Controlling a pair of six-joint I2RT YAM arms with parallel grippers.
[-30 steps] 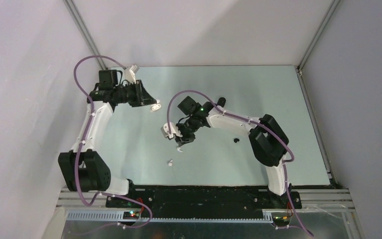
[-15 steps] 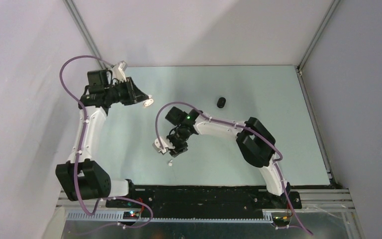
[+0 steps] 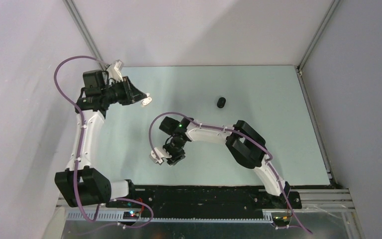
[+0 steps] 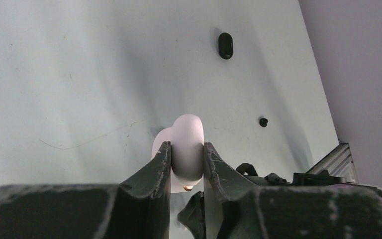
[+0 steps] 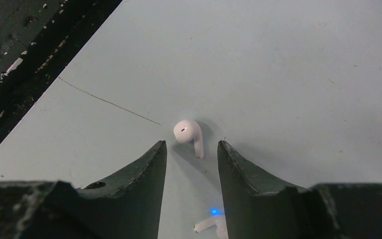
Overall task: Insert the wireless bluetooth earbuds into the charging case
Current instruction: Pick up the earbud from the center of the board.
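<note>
My left gripper [image 3: 140, 99] is shut on the white pebble-like charging case [image 4: 188, 134] and holds it above the table at the far left. My right gripper [image 5: 191, 147] is open, low over the table near the front centre [image 3: 171, 158]. A white earbud with a short stem [image 5: 189, 134] lies on the table just beyond and between its fingertips. A second white earbud [image 5: 213, 225] with a blue light shows low between the fingers [image 5: 238, 164]. A black earbud [image 4: 263, 121] lies on the table, hidden by the right arm in the top view.
A black pebble-like case [image 3: 221, 102] lies at the far centre of the table and shows in the left wrist view too [image 4: 225, 45]. The black front rail [image 5: 25, 55] runs close to the right gripper. Walls close in the left, back and right.
My right arm has swung toward the near left and come down around the white earbud. My left arm has stayed at the far left with the white case.
</note>
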